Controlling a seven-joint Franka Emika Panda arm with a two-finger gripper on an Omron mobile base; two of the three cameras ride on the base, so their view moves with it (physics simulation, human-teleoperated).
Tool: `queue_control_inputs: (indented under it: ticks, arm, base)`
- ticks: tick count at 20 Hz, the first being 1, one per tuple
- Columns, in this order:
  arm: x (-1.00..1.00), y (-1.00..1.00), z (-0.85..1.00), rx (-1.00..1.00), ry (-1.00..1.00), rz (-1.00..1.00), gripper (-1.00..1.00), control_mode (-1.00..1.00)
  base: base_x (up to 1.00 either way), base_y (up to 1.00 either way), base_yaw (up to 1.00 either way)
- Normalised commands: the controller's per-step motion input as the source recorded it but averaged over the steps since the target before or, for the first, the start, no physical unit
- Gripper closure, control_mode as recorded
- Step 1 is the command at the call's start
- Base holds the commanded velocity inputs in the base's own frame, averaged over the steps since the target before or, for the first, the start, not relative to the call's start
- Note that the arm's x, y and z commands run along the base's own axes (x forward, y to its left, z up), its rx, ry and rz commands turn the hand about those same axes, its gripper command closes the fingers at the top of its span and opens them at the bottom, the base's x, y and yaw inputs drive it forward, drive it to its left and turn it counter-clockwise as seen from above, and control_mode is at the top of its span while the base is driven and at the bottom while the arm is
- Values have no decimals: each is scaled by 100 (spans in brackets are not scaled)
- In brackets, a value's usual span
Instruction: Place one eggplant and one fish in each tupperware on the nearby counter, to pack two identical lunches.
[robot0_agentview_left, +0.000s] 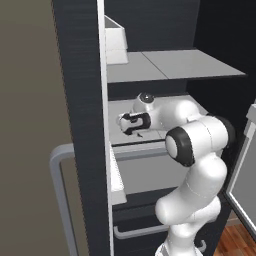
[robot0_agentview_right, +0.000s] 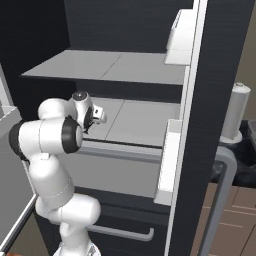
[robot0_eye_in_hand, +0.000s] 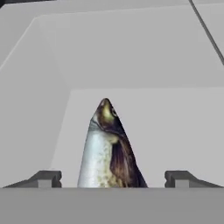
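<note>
Fingers (robot0_eye_in_hand: 46, 178) are spread wide on either side of the fish (robot0_eye_in_hand: 107, 151), with clear gaps to it, so nothing is gripped.

The fish, silvery with a brown back, is seen lying on the grey fridge shelf (robot0_agentview_left: 190, 104), pointing towards the back wall. The gripper (robot0_agentview_left: 131, 123) is reached in just above that shelf.

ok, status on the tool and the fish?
Tool inside the fridge, jaws wide, nothing gripped. Fish, silver-brown, lies on the shelf between the fingertips. Nothing in the way.
</note>
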Motion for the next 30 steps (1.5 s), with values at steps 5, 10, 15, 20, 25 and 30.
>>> queue_control_inputs:
  ticks: [5, 10, 15, 20, 25, 30]
  arm:
    - [-59, 0, -98, -7, 11, -12, 100, -100]
    - [-75, 0, -100, -4, 2, -12, 100, -100]
    - [-96, -52, -47, 1, -1, -9, 100, -100]
    - [-100, -82, 3, 3, -5, -2, 100, -100]
    - [-100, -64, 53, 1, -5, 0, 100, -100]
    - [-100, -9, 94, 0, -1, 0, 100, -100]
  base:
    - [0, 0, 0]
    - [0, 0, 0]
    - [0, 0, 0]
    - [0, 0, 0]
    - [0, 0, 0]
    - [0, 0, 0]
